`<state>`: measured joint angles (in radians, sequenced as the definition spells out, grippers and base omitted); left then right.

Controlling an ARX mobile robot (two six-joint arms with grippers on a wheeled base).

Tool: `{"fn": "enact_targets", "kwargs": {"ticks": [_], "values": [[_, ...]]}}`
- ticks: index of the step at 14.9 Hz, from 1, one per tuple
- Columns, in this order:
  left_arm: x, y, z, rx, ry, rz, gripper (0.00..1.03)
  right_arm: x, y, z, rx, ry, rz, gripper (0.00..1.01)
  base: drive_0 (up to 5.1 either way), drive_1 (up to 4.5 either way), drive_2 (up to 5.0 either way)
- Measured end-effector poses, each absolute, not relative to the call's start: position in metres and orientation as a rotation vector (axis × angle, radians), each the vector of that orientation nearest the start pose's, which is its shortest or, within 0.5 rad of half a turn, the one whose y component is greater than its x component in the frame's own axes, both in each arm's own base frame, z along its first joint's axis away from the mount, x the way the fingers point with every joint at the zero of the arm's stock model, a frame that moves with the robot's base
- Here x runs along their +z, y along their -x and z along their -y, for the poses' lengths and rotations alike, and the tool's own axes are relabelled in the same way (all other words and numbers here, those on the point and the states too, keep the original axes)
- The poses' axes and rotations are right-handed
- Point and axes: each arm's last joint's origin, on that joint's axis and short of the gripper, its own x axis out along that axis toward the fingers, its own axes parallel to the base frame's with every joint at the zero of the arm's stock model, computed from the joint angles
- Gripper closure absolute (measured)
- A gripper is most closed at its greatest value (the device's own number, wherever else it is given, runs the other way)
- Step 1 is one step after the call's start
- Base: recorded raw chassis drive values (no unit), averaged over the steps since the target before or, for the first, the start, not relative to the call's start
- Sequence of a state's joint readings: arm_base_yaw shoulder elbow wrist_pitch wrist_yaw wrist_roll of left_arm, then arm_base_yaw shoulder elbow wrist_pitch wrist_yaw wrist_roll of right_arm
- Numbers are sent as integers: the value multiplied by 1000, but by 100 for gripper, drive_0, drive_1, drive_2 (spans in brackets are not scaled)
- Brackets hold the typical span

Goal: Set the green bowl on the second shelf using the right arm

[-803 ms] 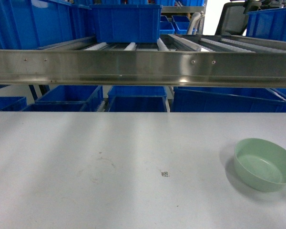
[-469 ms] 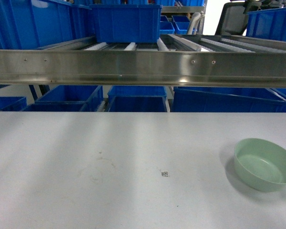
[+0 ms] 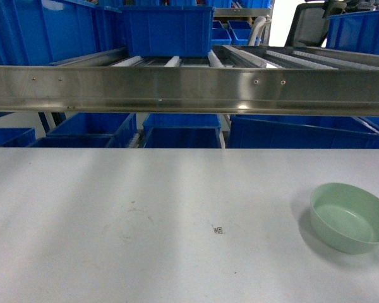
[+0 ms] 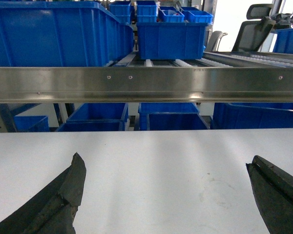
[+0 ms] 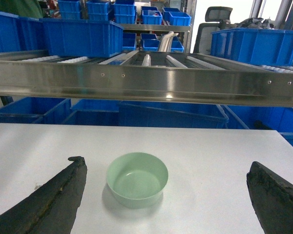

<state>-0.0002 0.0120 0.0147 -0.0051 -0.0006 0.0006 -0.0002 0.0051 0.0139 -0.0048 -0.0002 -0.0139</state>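
Bowl (image 5: pixel 137 179), pale green, sits upright on the white bench (image 3: pixel 145 214), ahead of the right pincer (image 5: pixel 166 204) and between its wide-spread fingers, untouched. Left pincer (image 4: pixel 166 195) hangs equally wide over bare bench, below the steel shelf (image 3: pixel 189 88).

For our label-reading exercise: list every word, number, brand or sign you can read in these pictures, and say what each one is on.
No readable words, numbers or brands appear in any view.
Small square code mark on the white tabletop: a printed pattern, too small to read.
Green bowl: plain, no marking.
Blue crate on the second shelf: no label visible on the faces shown.
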Motion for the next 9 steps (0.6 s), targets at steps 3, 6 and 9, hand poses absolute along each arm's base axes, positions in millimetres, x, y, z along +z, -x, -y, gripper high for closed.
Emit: {"fn": "enact_targets", "kwargs": {"ticks": [3,6,9], "values": [[167,-98,0,0,-1,-2,5,173,-104,-9,55,35,52,3,0,0,0],[167,-98,0,0,-1,-2,5,172,-131,-8,41,83,3,3,0,0,0],[167,-98,0,0,-1,-2,5,191,-197,-1,84,123,-170,3,0,0,0]]}}
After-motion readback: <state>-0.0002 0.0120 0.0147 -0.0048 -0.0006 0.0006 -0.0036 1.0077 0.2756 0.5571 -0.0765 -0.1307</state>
